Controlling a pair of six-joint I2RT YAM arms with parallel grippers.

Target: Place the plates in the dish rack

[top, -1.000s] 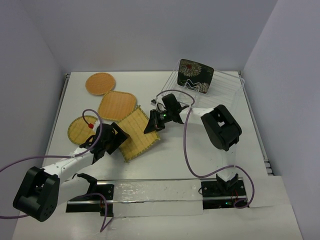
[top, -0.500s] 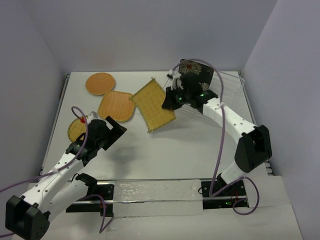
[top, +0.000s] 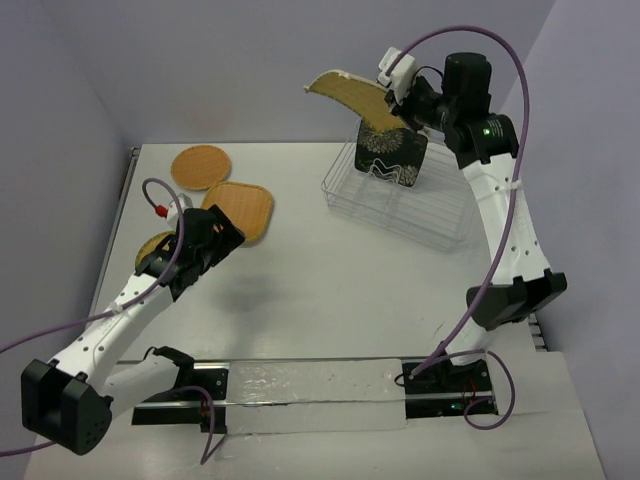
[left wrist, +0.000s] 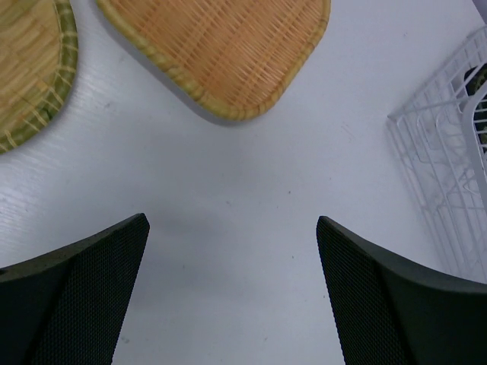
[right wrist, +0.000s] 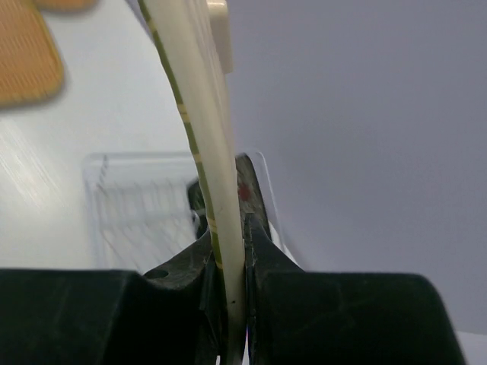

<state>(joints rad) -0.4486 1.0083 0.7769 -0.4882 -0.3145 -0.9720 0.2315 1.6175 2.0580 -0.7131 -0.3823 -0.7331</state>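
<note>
"One plate's in the air: the yellow woven square plate (top: 352, 96), pinched by its edge in the right fingers (top: 402, 112), high over the far right corner."

"And the dish rack (top: 440, 215)?"

"Right beneath it, with the black flowered plate (top: 388, 155) standing upright inside. The held plate slants out leftward from the fingers, so I'd guess it needs tipping upright to drop between the prongs."

"The left fingers (top: 226, 232)?"

"Spread wide, holding nothing, low over the worktop's left side beside the orange rounded-square plate (top: 237, 211), well apart from the rack."

Bright, even light; the plate (right wrist: 204, 137) looks blurred.
</note>
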